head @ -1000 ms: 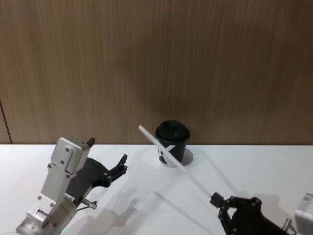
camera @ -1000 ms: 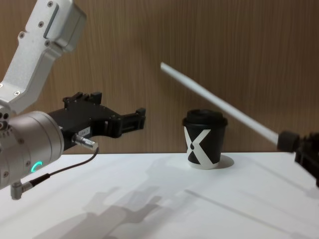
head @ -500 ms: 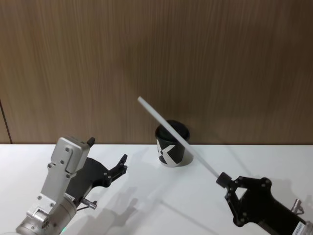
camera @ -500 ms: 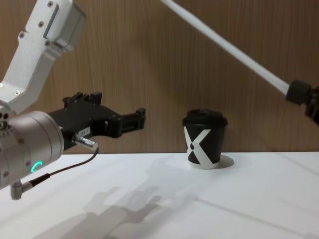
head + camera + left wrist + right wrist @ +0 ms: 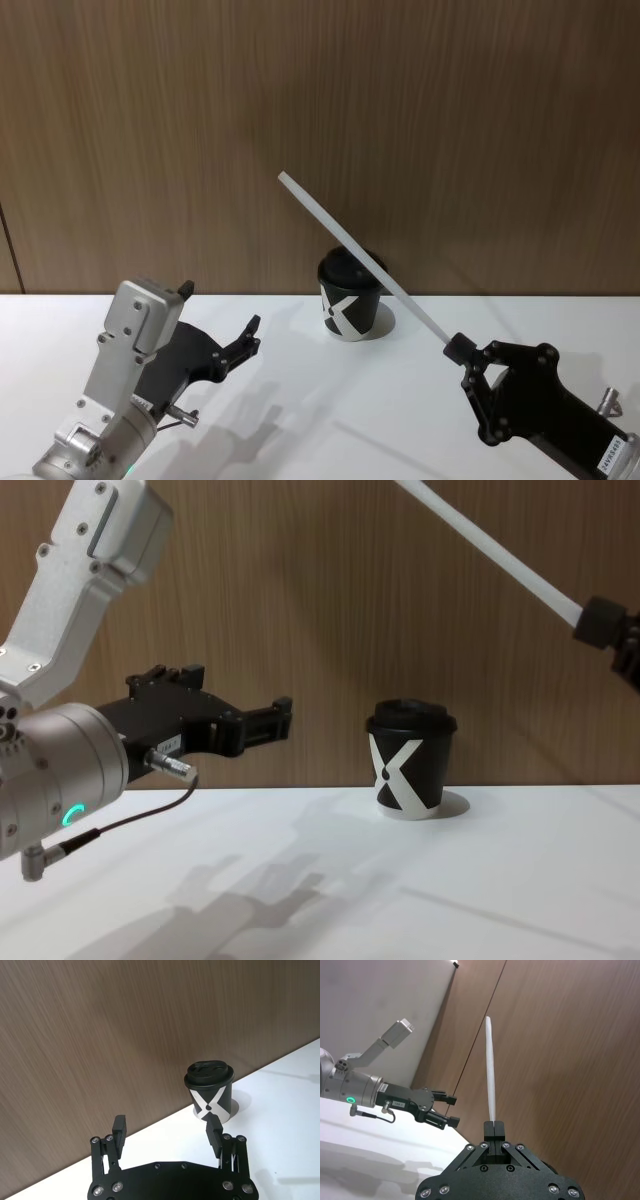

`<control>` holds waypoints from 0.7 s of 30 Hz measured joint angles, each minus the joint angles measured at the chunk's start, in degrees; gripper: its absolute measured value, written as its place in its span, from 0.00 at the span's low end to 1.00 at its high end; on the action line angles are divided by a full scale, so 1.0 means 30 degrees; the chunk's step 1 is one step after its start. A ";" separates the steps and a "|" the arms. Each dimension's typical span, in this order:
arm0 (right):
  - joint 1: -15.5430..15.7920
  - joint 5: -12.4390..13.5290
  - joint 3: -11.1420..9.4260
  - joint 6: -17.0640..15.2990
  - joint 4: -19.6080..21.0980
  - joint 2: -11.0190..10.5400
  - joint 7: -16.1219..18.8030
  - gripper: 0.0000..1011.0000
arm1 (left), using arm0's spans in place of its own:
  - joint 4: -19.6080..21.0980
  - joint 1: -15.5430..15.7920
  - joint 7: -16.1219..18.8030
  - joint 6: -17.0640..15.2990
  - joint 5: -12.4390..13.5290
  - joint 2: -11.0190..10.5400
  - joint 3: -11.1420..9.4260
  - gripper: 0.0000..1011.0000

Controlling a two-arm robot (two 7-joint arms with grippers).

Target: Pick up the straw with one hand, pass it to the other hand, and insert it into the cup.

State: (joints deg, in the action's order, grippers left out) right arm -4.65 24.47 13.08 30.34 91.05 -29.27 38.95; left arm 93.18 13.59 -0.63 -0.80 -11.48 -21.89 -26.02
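1. So far, the first step looks done. We see the all-black right gripper clamped on the lower end of the straw. It is held off the white table, to the right of the cup and nearer the robot than the cup is.
2. The straw, a thin white tube, slants up and leftward from that grip. Its free end is high above the cup and a little to the cup's left.
3. The left gripper, with a silver wrist and a green glowing ring, hangs to the left of the cup, above the table. Its fingers are apart and hold nothing, and they point toward the cup.
4. The cup stands upright by the wooden wall, black lid on. We judge that the hand-over to the left gripper and the insertion into the cup are both left to do.
5. In the head view the straw seems to cross the cup's lid. The chest view, from the side, shows it passing well above the cup and touching nothing there.
6. The right wrist view makes the grip plain: two fingertips pressed together around the straw's very end, with the left gripper beyond. The left wrist view shows the cup beyond the spread fingers, in line with one of them rather than centred between them.
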 joint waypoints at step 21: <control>-0.0391 0.0151 0.0081 0.0489 -0.0258 0.0080 0.0289 0.00 | 0.1422 0.0274 -0.3484 -0.1362 -0.2869 -0.0945 0.0944 0.99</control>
State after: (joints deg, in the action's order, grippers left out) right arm -5.82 24.92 13.32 31.81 90.27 -29.03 39.82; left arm 97.44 14.41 -11.09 -4.88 -20.09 -24.73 -23.19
